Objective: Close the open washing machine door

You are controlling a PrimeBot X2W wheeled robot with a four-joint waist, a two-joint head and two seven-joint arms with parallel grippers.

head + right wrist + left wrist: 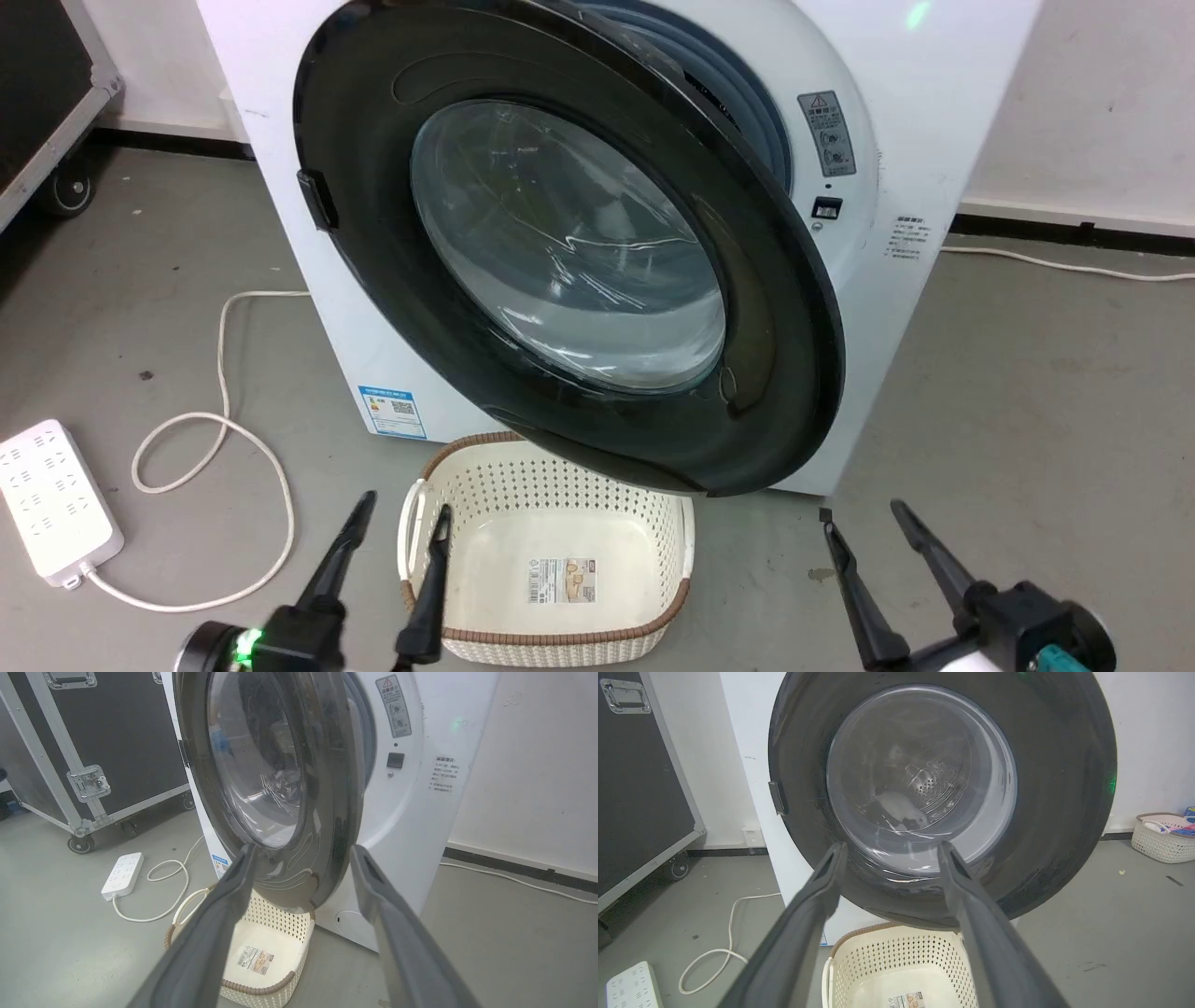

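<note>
Both released, empty: left tool (405, 506), right tool (862, 513). Push right rim of round glossy black glass-centred door (569, 243) squarely toward white boxy washing machine (896, 140).

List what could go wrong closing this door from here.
1. The washing machine door hangs ajar over the laundry basket; its lower rim might snag the basket's edge mid-swing.
2. The door's rim is glossy and curved, so the right gripper, jaws open, could slip off when pushing.
3. A soft push may not seat it in the latch slot.
</note>
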